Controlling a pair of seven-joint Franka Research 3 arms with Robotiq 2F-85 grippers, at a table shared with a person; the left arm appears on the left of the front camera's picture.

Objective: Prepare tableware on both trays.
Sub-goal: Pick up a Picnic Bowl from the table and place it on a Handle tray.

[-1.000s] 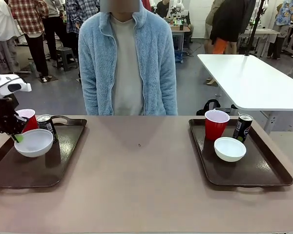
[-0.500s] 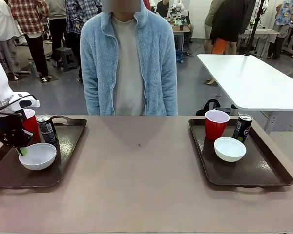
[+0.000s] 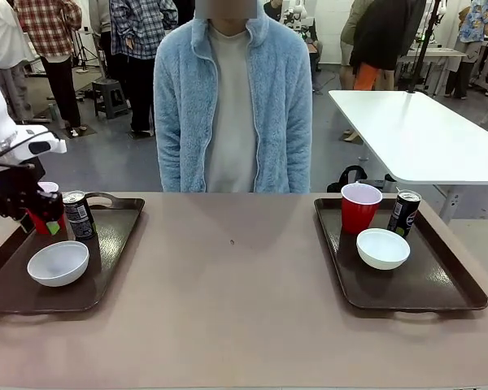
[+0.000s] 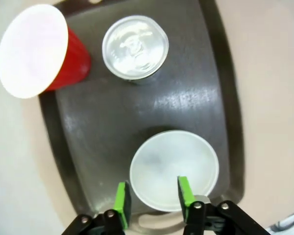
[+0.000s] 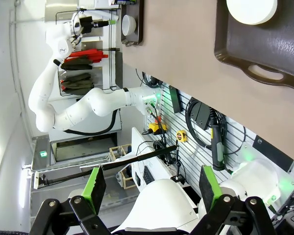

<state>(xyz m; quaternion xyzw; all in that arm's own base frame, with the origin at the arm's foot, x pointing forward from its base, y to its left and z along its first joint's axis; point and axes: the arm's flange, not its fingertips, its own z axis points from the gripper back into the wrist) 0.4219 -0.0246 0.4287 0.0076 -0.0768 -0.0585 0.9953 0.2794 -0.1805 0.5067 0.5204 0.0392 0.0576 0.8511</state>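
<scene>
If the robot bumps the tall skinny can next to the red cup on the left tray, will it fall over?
Probably, if bumped high up. The slim dark can stands upright on the dark-brown plastic tray and is tall for its narrow base, so it likely tips easily. Being round, it would then probably roll. Its top looks unopened, so it may be fairly heavy.

Each tray (image 3: 106, 272) (image 3: 439, 292) — cup (image 3: 360, 208), can (image 3: 404, 213) behind bowl (image 3: 382, 248).

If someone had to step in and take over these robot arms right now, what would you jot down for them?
Left claw: open, empty, above the left tray, over the near edge of its white bowl.
Right claw: open, empty, off the table's edge.
Left tray holds a red cup, dark can and the bowl.
Right tray holds a red cup, Pepsi can and bowl.
Done: the right tray appears fully set.
Left: probably gripping and adjusting the left tray's red cup.
</scene>
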